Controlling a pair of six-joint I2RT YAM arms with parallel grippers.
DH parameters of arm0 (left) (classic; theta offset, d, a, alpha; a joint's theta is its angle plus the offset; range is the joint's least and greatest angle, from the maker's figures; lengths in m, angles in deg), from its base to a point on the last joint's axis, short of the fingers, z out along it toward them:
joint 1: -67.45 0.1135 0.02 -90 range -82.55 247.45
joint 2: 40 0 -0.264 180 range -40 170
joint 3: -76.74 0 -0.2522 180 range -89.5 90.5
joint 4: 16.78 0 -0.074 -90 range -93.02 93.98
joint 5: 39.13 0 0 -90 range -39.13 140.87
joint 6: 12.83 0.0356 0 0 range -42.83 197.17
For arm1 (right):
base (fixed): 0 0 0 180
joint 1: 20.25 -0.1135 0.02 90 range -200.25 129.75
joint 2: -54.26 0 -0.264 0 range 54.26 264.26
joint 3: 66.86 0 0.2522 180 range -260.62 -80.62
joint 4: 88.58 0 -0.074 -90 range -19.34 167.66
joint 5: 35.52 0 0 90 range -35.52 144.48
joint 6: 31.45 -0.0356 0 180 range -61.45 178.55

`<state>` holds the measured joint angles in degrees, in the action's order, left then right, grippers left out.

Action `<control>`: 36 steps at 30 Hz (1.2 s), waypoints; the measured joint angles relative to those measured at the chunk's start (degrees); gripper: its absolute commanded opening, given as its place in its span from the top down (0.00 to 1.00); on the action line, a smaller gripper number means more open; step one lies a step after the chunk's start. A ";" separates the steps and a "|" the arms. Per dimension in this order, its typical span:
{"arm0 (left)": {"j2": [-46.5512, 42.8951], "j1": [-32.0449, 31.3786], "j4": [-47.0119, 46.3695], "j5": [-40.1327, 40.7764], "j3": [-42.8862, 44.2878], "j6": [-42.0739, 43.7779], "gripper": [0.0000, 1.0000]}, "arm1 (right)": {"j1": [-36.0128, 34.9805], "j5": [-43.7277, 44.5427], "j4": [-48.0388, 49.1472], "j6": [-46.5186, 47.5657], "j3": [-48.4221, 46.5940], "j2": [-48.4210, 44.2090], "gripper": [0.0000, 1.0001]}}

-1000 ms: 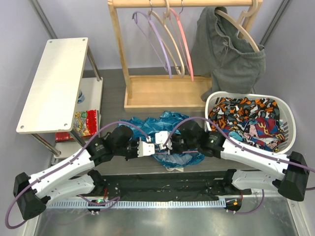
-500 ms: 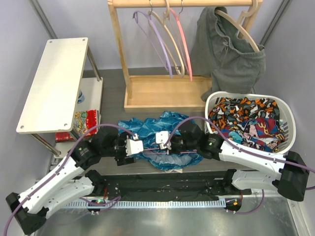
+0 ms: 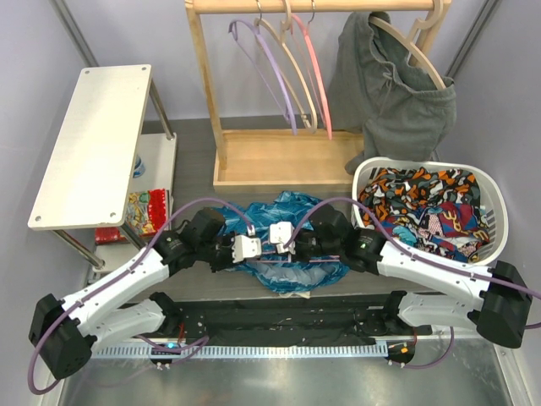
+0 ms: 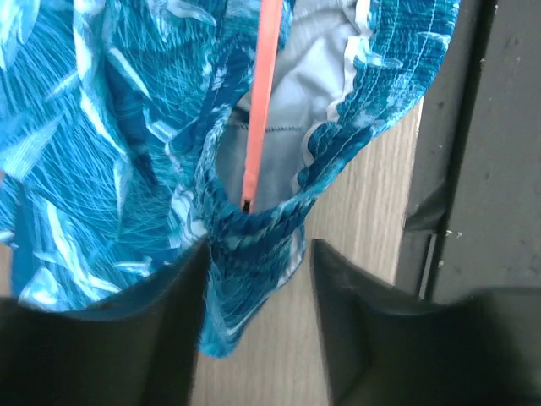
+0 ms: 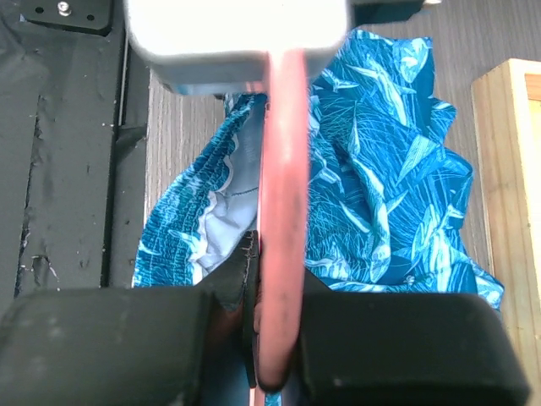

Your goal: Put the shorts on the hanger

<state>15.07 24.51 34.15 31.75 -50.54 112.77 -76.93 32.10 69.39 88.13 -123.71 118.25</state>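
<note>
The blue leaf-print shorts [image 3: 292,222] lie bunched on the table between the two arms. My right gripper [image 5: 279,288] is shut on the thin pink hanger [image 5: 283,203], whose bar runs over the shorts; a stretch of the hanger [image 3: 297,263] shows at the shorts' near edge. In the left wrist view the hanger [image 4: 260,93] passes into the open waistband of the shorts [image 4: 254,228]. My left gripper [image 4: 258,262] is open, its jaws either side of the waistband's hanging edge, with fabric against the left finger [image 4: 182,321]. From above, my left gripper [image 3: 255,251] and right gripper [image 3: 283,248] almost meet.
A wooden rack [image 3: 279,161] at the back holds several hangers and a grey garment [image 3: 389,85]. A white basket [image 3: 499,211] of patterned clothes stands at the right. A white shelf [image 3: 93,139] stands at the left, a red packet [image 3: 144,211] beneath it. Black matting [image 3: 279,317] lines the near edge.
My left gripper let go and opened, drew back to the left, then came in again at the shorts' waistband with its jaws narrower. The right gripper kept its hold on the hanger.
</note>
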 measured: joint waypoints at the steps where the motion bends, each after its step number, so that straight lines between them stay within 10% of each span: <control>1: 0.28 0.04 -0.63 -0.33 0.00 -0.42 0.96 | 0.11 0.04 0.09 0.00 0.00 -0.11 0.99; 7: -1.73 0.22 -2.32 -0.61 -0.02 -2.25 1.00 | 0.13 0.74 0.07 -0.85 0.00 -2.45 0.94; 11: -6.03 0.22 -2.78 -1.01 0.09 -4.07 1.00 | -0.11 2.38 -0.26 -2.89 0.02 -5.88 0.33; 28: -9.44 3.21 1.79 3.10 3.13 -14.45 1.00 | 0.66 17.31 -22.23 -9.75 -3.17 -21.51 0.34; 36: -8.17 3.85 2.32 4.24 4.00 -16.90 1.00 | 0.68 21.59 -24.00 -3.19 9.42 -20.33 0.30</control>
<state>6.90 28.36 36.47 35.99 -46.54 95.87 -76.25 53.70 45.39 84.94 -114.29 97.92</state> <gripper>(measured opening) 0.028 0.699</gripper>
